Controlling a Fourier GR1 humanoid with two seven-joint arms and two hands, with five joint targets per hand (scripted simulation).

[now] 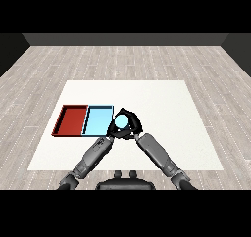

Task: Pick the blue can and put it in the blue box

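Head view: the blue can (pixel 122 123) sits just right of the light blue tray (pixel 97 121), outside its rim, with the right hand (pixel 133 125) curled round it. The left hand (pixel 113 130) touches the can's left side, finger posture unclear. The red tray (pixel 71 119) adjoins the light blue tray's left.

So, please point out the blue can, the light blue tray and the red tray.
blue can (pixel 122 121): head view, on its round top.
light blue tray (pixel 97 121): head view, on its bare floor.
red tray (pixel 71 120): head view, on its bare floor.
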